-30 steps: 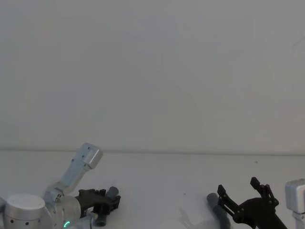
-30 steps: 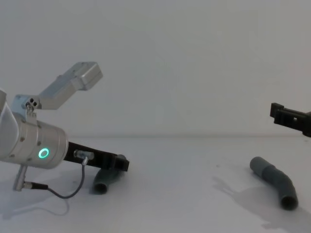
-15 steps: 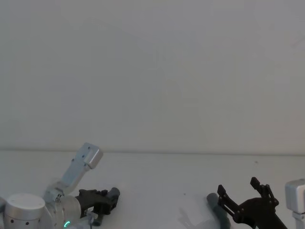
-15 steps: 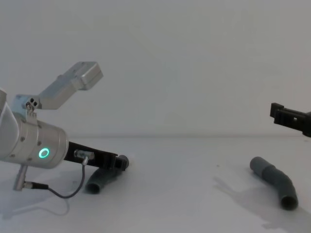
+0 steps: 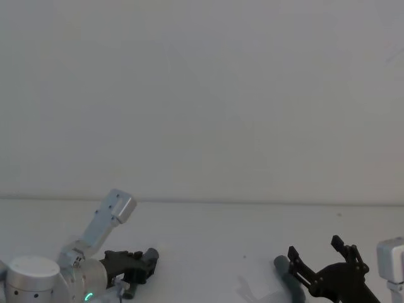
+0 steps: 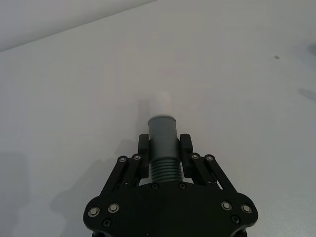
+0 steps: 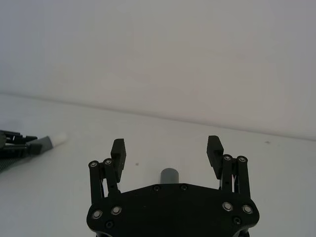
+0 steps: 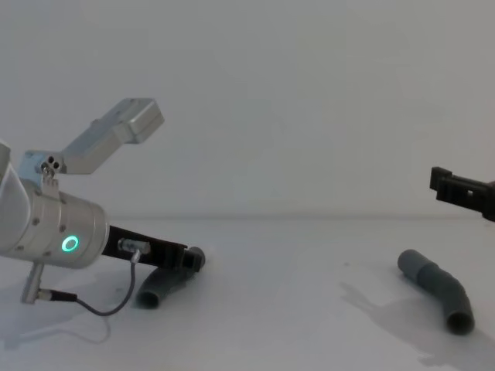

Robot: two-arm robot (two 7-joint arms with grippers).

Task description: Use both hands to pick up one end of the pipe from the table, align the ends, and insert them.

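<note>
Two tools are working over the white bench (image 8: 294, 332).
On the left, the left tool (image 6: 164, 145) is clamping shut on the grey collar of one hose piece (image 8: 161, 285), whose grey tip (image 6: 159, 104) is poking out ahead. On the right, the right tool (image 7: 167, 148) is hovering, spread wide and holding nothing, above the other hose piece (image 8: 437, 287), which is lying on the bench.

Bright, even, diffuse light washes the white desk (image 8: 294, 325) and wall (image 8: 309, 93). Soft grey shadows lie beside the right hose piece (image 8: 437, 290) and the left hand (image 6: 165, 143). The wrist's green light ring (image 8: 69, 244) glows.
</note>
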